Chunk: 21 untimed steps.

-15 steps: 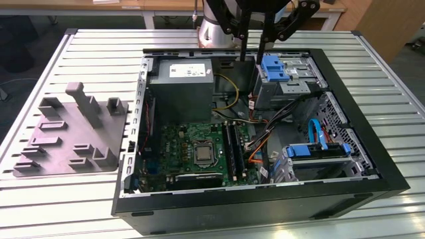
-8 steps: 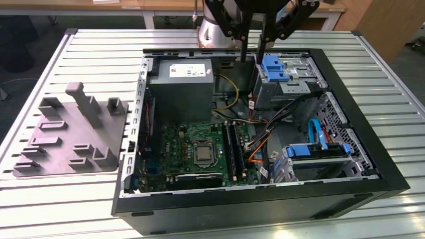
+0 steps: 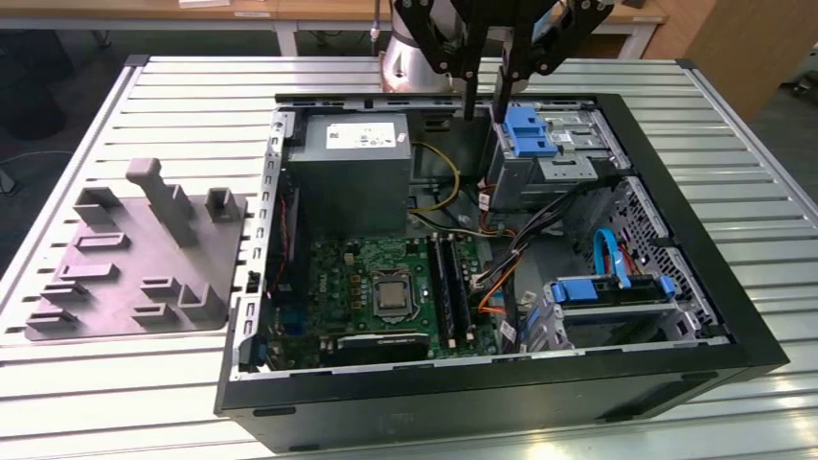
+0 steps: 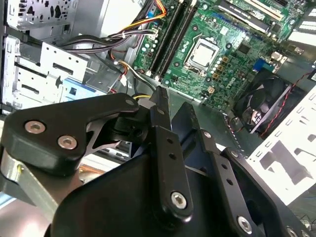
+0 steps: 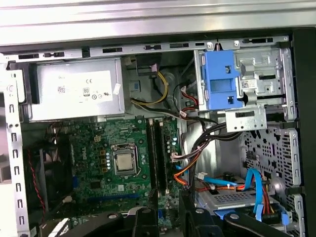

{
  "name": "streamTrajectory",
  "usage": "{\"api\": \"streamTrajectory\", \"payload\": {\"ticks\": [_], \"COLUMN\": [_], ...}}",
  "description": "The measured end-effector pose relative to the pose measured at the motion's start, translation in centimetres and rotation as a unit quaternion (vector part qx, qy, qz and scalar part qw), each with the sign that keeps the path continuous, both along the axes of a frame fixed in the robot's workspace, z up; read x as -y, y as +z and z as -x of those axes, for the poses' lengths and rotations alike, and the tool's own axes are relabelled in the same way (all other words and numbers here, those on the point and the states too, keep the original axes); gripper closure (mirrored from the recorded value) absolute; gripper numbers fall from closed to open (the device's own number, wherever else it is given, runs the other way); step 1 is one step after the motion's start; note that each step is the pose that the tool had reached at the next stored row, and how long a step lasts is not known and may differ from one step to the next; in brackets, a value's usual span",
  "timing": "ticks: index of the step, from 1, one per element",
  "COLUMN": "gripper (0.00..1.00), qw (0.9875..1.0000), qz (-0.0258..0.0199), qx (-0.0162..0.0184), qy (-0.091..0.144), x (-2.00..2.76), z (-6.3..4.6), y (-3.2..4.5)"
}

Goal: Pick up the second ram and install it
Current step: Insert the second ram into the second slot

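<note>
An open black computer case [image 3: 665, 316] lies on a slatted metal table. On its green motherboard [image 3: 364, 264], two long dark ram sticks [image 3: 445, 278] stand side by side in the slots beside the processor socket; both wrist views also show the sticks [image 5: 157, 153] [image 4: 173, 34]. My gripper [image 3: 488, 115] hangs above the middle of the case, left of the blue drive bracket [image 3: 527, 132], well above the sticks. Its thin black fingers stand a little apart with nothing between them. The fingers also appear in both wrist views, with the gripper [image 5: 165, 219] [image 4: 174, 101] open.
A grey power supply [image 3: 348, 168] fills the case's far corner on the exterior view's left. Bundled cables [image 3: 505, 249] run between the board and the drive cage [image 3: 611, 292]. A grey parts fixture [image 3: 134, 259] sits on the table on the exterior view's left of the case.
</note>
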<state>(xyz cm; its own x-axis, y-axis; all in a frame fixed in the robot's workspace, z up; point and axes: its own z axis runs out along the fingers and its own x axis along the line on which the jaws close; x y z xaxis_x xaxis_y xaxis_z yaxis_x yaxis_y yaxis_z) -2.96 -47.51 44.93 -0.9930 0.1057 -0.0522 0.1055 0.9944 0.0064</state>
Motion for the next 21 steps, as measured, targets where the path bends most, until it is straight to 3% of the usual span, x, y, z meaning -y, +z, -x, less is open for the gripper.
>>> {"api": "streamTrajectory", "payload": {"ticks": [1, 3, 6, 7, 8, 13, 17, 21], "gripper": [0.69, 0.69, 0.69, 0.69, 0.69, 0.69, 0.69, 0.69], "qw": [1.0000, 1.0000, 0.9999, 0.9999, 0.9999, 0.9998, 0.9992, 0.9990], "qz": [-0.0001, -0.0065, -0.0120, -0.0120, -0.0119, -0.0120, -0.0117, -0.0123], "qx": [0.0000, -0.0002, -0.0069, -0.0099, -0.0104, -0.0105, -0.0109, -0.0110], "qy": [0.000, 0.000, 0.002, 0.002, 0.002, 0.010, 0.038, 0.042], "x": [0.00, 0.02, 0.05, 0.07, 0.07, 0.07, 0.07, 0.09], "z": [0.0, 0.0, 0.0, 0.0, 0.0, 0.0, 0.0, 0.0], "y": [0.00, -0.03, -0.20, -0.25, -0.25, -0.43, -1.07, -1.67]}}
